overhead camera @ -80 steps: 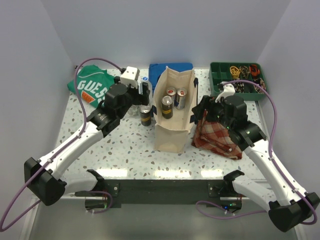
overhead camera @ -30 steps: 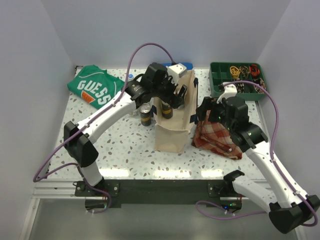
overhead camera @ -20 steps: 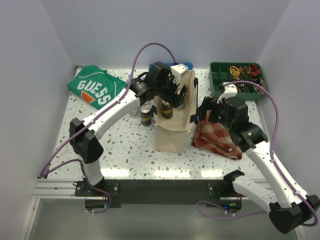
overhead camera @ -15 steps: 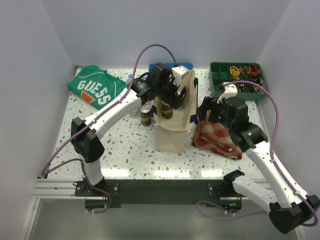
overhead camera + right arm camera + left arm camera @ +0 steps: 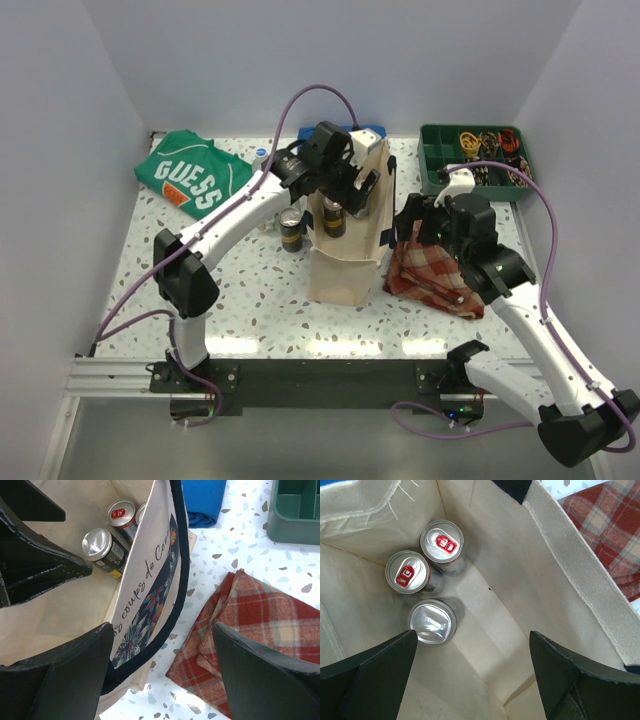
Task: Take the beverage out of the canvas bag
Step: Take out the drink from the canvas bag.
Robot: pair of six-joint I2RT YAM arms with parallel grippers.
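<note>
Top external view: we find the left gripper over the mouth of the canvas bag, which stands upright at mid-table. A few seconds back this gripper was left of the bag, by the lone can standing on the table. It has since crossed over the rim, and in the last second little but the arm's elbow has swung inward. Its jaws stand wide apart and hold nothing.

The left wrist view shows three cans upright in a cluster on the bag floor (two with red tabs, one plain silver), the silver one nearest the fingers in that view.

The right gripper has moved only slightly. Its jaws are well apart and clamp nothing. The bag's right wall runs between the fingers, one over the bag's interior, the other above the plaid cloth. We cannot tell whether either finger touches the wall.
</note>
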